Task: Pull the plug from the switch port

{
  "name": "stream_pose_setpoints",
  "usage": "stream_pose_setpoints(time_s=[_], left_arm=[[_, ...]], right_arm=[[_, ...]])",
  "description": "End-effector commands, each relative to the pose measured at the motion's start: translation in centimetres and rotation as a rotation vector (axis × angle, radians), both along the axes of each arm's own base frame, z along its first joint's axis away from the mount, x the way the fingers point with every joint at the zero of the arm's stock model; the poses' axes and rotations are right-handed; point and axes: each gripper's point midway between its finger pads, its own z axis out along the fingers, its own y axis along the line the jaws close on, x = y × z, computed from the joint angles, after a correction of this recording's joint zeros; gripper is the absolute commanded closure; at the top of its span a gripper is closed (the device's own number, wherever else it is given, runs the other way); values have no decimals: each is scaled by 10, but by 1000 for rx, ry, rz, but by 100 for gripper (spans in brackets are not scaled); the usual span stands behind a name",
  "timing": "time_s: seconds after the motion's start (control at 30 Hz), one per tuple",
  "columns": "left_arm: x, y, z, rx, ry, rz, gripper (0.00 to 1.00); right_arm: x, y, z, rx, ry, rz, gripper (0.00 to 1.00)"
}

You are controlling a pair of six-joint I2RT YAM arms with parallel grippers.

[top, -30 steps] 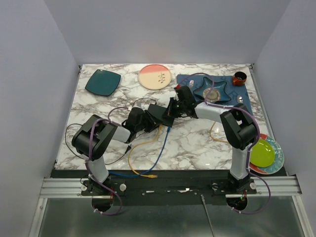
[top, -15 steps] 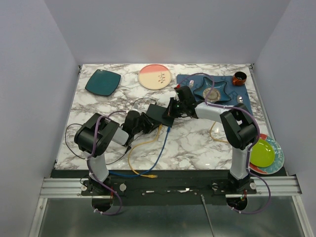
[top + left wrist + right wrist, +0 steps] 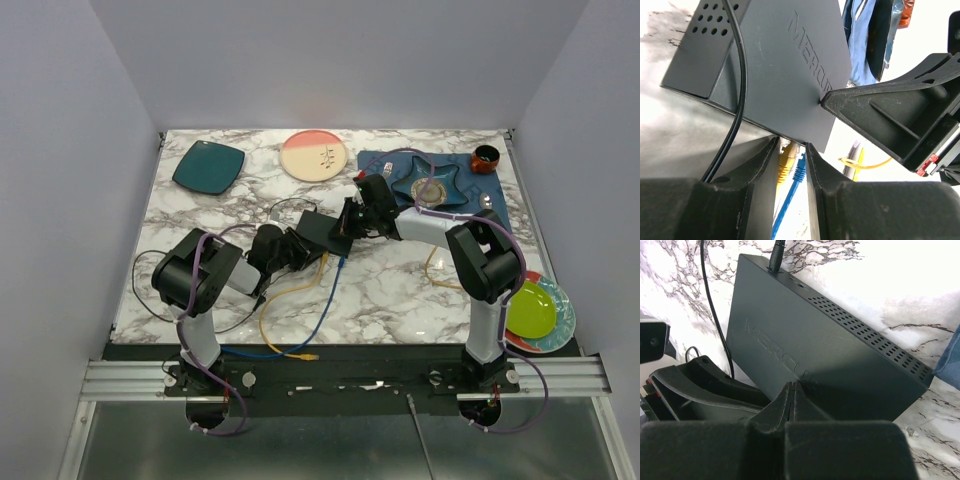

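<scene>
Plainly, the switch (image 3: 320, 232) bears raised lettering reading "MERCU"; the rest is hidden behind fingers. It lies mid-table (image 3: 400, 290) between both claws, its long axis slanting far-left to near-right, socket edge toward the left gripper (image 3: 791, 150), which is narrowly open around the plugs (image 3: 786, 160), one yellow, one blue. The right gripper (image 3: 791, 390), fingers pressed together, touches its top face.

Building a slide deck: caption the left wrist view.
Left gripper flanks the yellow plug and blue plug at the switch, whose top the right gripper touches.
</scene>
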Motion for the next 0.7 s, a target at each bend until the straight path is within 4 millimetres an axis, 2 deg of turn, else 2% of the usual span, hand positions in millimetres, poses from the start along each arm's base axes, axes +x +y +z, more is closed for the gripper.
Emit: stream_pose_setpoints(time_s=[0.0, 0.3, 0.43, 0.67], left_arm=[[-12, 8, -15, 64, 26, -22, 65], [-14, 9, -17, 87, 32, -27, 56], [-13, 7, -17, 86, 30, -30, 56], [-6, -2, -15, 108, 30, -39, 65]], right_arm=[[-16, -18, -41, -88, 94, -12, 99], [-15, -18, -41, -87, 94, -13, 99], [-15, -18, -41, -85, 93, -12, 99], [-16, -18, -42, -86, 96, -11, 99]])
